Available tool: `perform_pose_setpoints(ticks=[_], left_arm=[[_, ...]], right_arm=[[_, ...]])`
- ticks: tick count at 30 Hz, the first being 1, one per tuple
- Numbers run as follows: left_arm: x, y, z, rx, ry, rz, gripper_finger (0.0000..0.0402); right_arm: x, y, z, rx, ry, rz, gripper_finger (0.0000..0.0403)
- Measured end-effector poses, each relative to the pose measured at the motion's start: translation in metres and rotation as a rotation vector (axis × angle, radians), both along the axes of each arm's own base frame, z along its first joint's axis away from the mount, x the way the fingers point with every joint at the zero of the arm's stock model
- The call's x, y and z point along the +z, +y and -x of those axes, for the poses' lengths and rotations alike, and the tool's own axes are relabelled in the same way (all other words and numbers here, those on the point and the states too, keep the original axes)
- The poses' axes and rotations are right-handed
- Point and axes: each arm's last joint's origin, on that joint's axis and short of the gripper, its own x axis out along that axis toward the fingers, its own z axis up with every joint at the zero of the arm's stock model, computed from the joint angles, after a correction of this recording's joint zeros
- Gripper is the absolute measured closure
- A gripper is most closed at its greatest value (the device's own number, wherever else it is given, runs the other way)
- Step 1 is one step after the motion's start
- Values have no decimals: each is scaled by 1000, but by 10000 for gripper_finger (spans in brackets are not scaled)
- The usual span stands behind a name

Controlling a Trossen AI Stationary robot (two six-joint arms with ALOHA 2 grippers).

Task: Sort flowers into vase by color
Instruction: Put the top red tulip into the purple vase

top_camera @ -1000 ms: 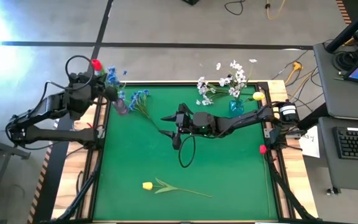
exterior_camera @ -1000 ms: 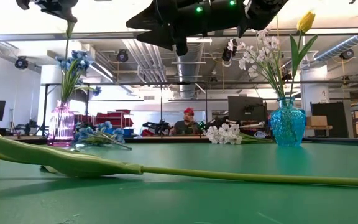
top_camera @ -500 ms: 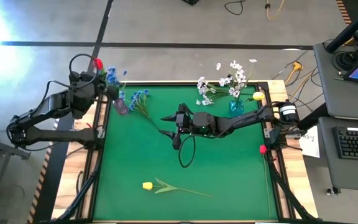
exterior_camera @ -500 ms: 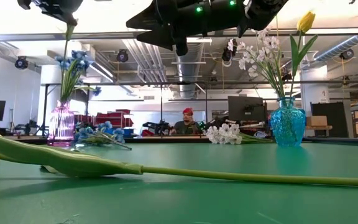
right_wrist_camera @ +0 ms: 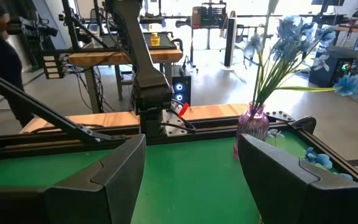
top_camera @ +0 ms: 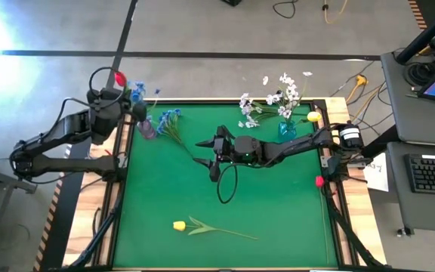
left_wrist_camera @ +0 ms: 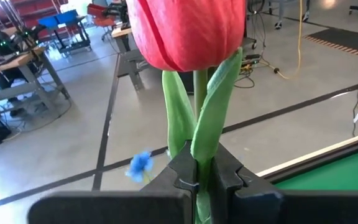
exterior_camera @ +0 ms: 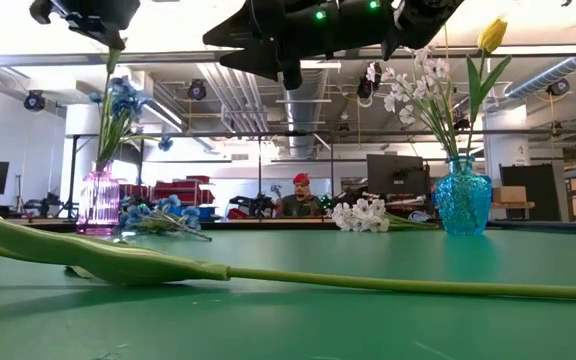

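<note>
My left gripper (top_camera: pixel 116 102) is at the table's far left corner, above the purple vase (top_camera: pixel 146 129), shut on a red tulip (left_wrist_camera: pixel 186 28) whose bloom (top_camera: pixel 118 77) stands upright. Blue flowers (exterior_camera: pixel 124 98) stand in that vase (exterior_camera: pixel 99 201), and a blue bunch (top_camera: pixel 170 119) lies beside it. My right gripper (right_wrist_camera: pixel 191 180) hovers open over the table's middle (top_camera: pixel 205 143). The blue vase (exterior_camera: pixel 462 207) holds white sprays (exterior_camera: pixel 408 85) and a yellow tulip (exterior_camera: pixel 492 36). Another white spray (exterior_camera: pixel 361 215) lies next to it. A second yellow tulip (top_camera: pixel 180 225) lies flat near the near edge. My left gripper pinches the red tulip's stem and leaves (left_wrist_camera: pixel 199 152) just below the bloom, between its two fingers (left_wrist_camera: pixel 180 173). The tulip is lifted clear and upright. Its stem (exterior_camera: pixel 111 85) hangs down among the blue flowers toward the purple vase; where its end is does not show.
The green mat (top_camera: pixel 278 204) has free room between the lying yellow tulip and the right arm (top_camera: pixel 285 147). A small red thing (top_camera: pixel 319 181) sits at the table's right edge. A person (exterior_camera: pixel 301 197) sits in the room beyond the far edge.
My left gripper has shifted slightly toward the purple vase, carrying the red tulip with it; the hanging stem has nudged the blue flowers in the vase. My right arm has kept still.
</note>
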Motion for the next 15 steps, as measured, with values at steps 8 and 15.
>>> perform_pose_setpoints(ticks=[8, 15], left_arm=[[-13, 0, 2, 43, -5, 0, 401], [-26, -1, 5, 63, -14, 4, 401]], right_arm=[[-1, 0, 0, 0, 7, 0, 154], [-1, 0, 0, -1, 13, 1, 154]])
